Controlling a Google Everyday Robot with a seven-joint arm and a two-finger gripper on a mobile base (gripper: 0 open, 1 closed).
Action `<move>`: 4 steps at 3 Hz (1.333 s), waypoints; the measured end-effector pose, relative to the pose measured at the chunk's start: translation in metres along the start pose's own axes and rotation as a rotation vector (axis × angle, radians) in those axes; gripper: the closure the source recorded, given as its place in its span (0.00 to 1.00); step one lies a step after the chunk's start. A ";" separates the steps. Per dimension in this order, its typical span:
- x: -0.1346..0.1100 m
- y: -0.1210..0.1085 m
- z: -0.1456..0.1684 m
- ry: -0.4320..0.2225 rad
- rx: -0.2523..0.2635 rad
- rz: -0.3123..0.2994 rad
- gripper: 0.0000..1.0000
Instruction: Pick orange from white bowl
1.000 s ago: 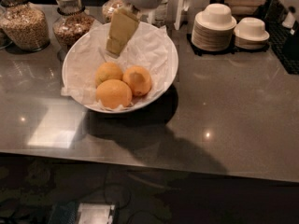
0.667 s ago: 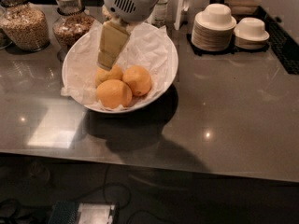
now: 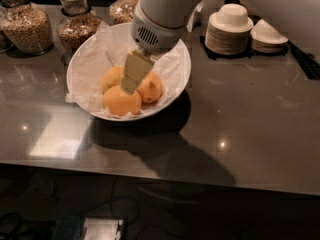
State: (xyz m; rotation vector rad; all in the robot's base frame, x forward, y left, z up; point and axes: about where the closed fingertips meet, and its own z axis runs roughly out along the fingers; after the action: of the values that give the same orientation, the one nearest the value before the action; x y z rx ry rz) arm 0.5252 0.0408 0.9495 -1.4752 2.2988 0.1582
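While the claw (image 3: 130, 86) sits low in the white bowl (image 3: 176, 86) (can't tell how open), the orange (image 3: 151, 88) looks round, reddish-orange.

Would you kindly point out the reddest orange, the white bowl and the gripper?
orange (image 3: 153, 88): camera view, its skin on the right side.
white bowl (image 3: 188, 69): camera view, its right rim.
gripper (image 3: 130, 85): camera view, its tip, low over the middle of the white bowl.

No readable text, label, brand or number anywhere I can see from my station. Gripper (image 3: 129, 85) down inside white bowl (image 3: 185, 70), tip among fruit, just left of orange (image 3: 151, 88).
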 end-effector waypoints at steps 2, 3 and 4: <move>0.016 -0.008 0.005 0.002 0.037 0.077 0.37; 0.014 -0.008 0.004 -0.004 0.038 0.066 0.36; 0.001 -0.007 -0.002 -0.030 0.042 0.015 0.36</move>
State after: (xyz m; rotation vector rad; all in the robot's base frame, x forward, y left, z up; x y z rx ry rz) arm 0.5301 0.0365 0.9521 -1.4253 2.2758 0.1344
